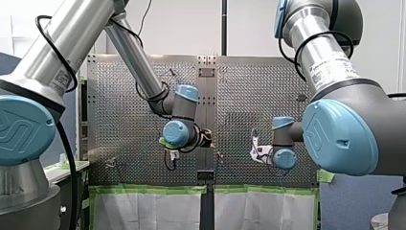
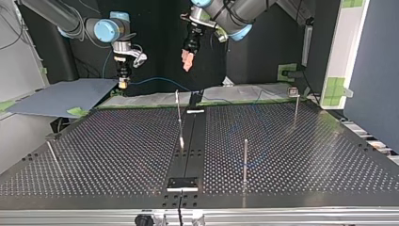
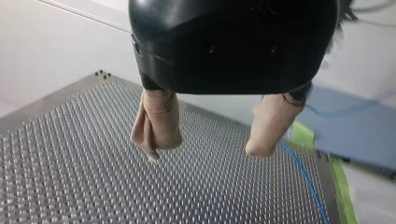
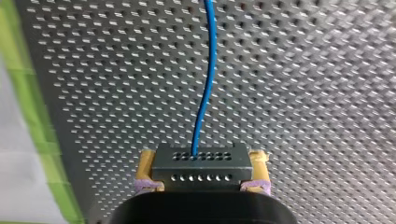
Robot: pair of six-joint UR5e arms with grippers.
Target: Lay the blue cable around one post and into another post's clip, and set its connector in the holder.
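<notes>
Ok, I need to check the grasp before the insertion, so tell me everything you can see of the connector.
The connector is a small dark rectangular block, plastic by its look, with two rows of small holes in its face. The blue cable leaves one hole in the row farther from my right gripper, whose yellow pads clamp its two ends. It is held over the perforated table.

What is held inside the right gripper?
The right gripper clamps a dark connector; the blue cable leaves its front. The connector's rear end is hidden by the gripper body.
</notes>
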